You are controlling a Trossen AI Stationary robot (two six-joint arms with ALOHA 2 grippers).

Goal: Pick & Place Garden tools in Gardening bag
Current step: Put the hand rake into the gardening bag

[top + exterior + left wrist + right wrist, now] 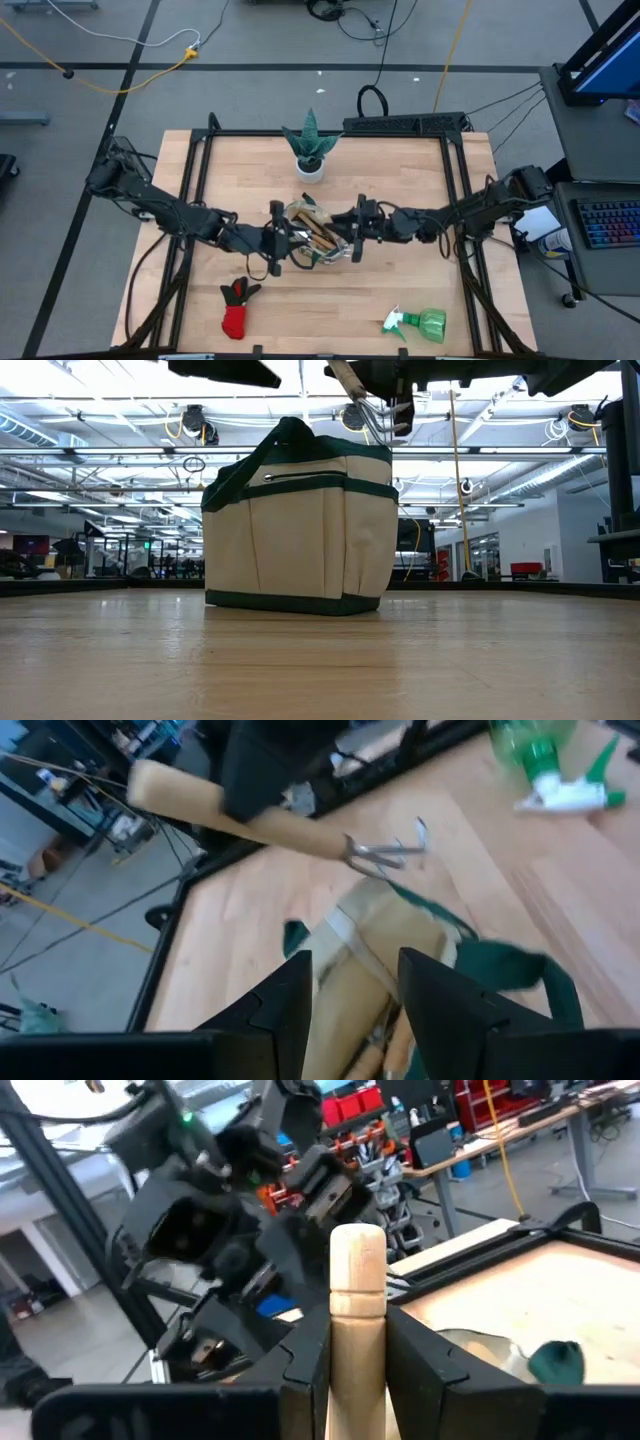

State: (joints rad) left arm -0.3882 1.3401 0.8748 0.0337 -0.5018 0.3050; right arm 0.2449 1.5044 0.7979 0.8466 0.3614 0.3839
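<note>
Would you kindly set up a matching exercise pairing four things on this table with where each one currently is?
Things:
1. rake
2. glove
3. spray bottle
4. plant

Places:
A. standing at the far side of the table, beyond the gardening bag
B. lying near the front edge, on the left arm's side
C. held in the right gripper above the bag
D. lying near the front edge, on the right arm's side

Pairs: 1-C, 2-B, 3-D, 4-A
</note>
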